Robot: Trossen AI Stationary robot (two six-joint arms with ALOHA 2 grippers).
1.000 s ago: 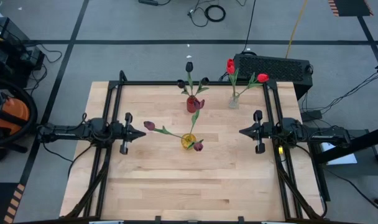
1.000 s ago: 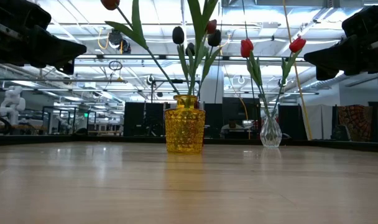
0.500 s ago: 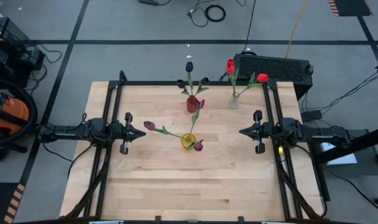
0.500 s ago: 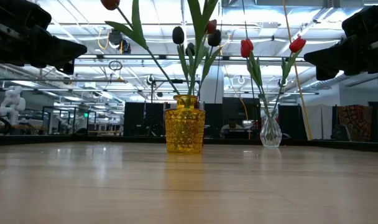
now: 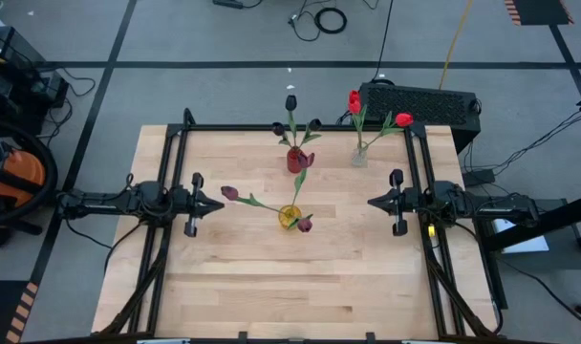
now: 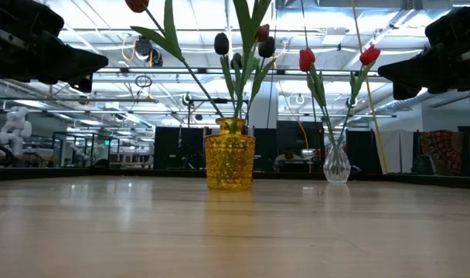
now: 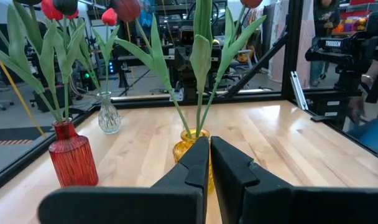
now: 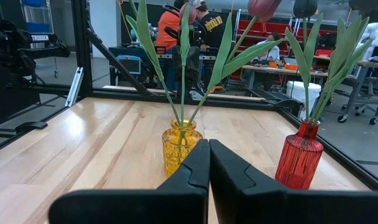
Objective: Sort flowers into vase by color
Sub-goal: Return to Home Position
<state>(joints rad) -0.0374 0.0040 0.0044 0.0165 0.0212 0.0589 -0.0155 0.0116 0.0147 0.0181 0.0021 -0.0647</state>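
— Was there any writing to read?

— Just one word. A white label (image 8: pixel 43 37) on the left arm, caught in the right wrist view, read "TROSSEN".

— And the vases?

— There were three, all glassy, on a pale table (image 5: pixel 233 287) of wooden planks. The yellow vase (image 5: pixel 290 217) was squat with a knobbly pattern and a short neck. It stood mid-table, holding the dark maroon flowers (image 5: pixel 230 193), whose thin green stems splayed outward. The red vase (image 5: pixel 295 160) was ribbed and narrow-necked. It stood nearer the far edge and held the near-black flowers (image 5: pixel 291 101). The clear vase (image 5: pixel 358 156), a small bulb, stood to its right with the bright red flowers (image 5: pixel 355 100).

— What about the pincers?

— The left gripper (image 5: pixel 214 204) hung over the table's left side and the right gripper (image 5: pixel 375 203) over its right. Both were well apart from the vases. Each had its matte dark fingers pressed together at the tips and held nothing.
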